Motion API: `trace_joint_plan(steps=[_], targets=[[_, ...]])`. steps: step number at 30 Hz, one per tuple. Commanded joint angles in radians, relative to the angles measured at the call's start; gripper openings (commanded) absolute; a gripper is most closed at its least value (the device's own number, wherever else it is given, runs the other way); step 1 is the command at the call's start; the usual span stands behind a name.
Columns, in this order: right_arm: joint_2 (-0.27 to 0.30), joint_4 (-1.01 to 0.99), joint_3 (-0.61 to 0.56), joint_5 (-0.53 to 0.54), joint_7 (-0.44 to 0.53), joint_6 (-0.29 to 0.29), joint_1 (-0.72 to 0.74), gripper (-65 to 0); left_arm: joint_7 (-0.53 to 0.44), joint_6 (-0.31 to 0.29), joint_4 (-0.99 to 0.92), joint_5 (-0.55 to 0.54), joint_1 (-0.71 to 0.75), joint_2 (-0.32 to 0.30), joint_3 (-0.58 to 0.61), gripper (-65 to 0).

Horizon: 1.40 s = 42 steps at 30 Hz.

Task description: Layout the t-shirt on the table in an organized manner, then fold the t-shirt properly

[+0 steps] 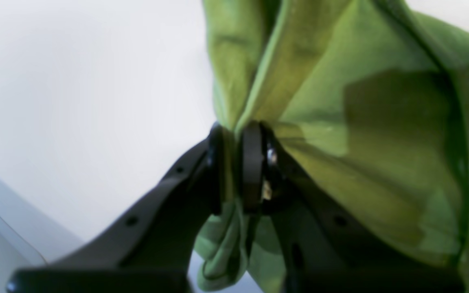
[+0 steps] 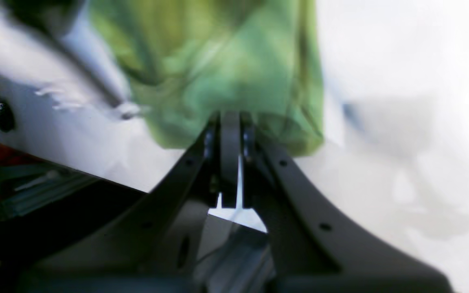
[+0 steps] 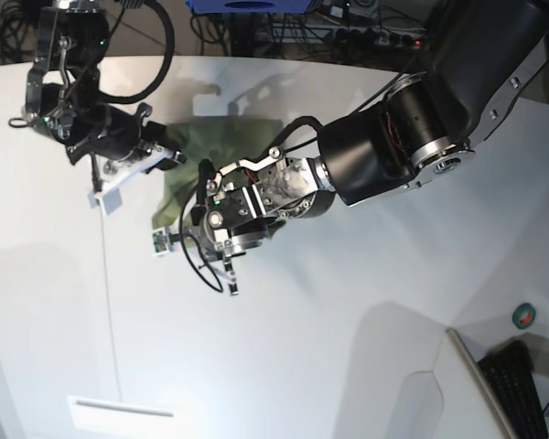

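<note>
The olive-green t-shirt (image 3: 212, 151) lies bunched on the far part of the off-white table (image 3: 348, 347). In the base view my left gripper (image 3: 172, 233) reaches in from the right and pinches the shirt's lower edge. In its own wrist view the left gripper (image 1: 236, 162) is shut on a fold of the t-shirt (image 1: 340, 101). My right gripper (image 3: 167, 155) comes from the upper left and moves over the shirt's left side. Its wrist view shows the right gripper (image 2: 230, 134) shut and empty over the blurred green t-shirt (image 2: 226, 61).
A thin dark seam line (image 3: 106, 302) runs down the table's left part. A small white rectangular label (image 3: 119, 407) lies near the front edge. A green round object (image 3: 524, 315) and a keyboard (image 3: 523, 384) sit off the table's right side. Cables hang behind the far edge.
</note>
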Motion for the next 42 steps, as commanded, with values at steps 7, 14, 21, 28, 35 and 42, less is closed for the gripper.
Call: trace_joint_plan(steps=[7,14,21,28,35,42], targets=[[-0.007,0.022,0.001,0.013,-0.017,0.006,0.003,-65.0,-0.008,0.005,0.021,0.008,-0.032,0.012,-0.006,-65.0],[-0.005,0.022,0.001,0.013,-0.017,0.006,0.003,-65.0,-0.008,0.005,0.044,0.007,-0.05,0.009,-0.005,-55.9],[-0.002,0.022,0.001,0.013,-0.017,0.006,0.003,-65.0,-0.003,0.005,0.121,0.001,-0.081,0.006,-0.006,-22.2],[0.024,0.027,0.003,0.009,-0.011,0.006,0.002,-65.0,0.005,0.005,0.144,0.001,-0.09,0.006,-0.029,-2.3],[0.115,0.206,0.161,0.009,-0.017,0.006,-0.118,-65.0,0.272,0.005,0.658,0.002,0.11,-0.155,-0.45,-46.2],[0.222,0.297,0.341,0.009,-0.098,0.011,-0.342,-65.0,0.321,0.005,1.02,0.007,0.498,-0.355,-0.812,-65.0]])
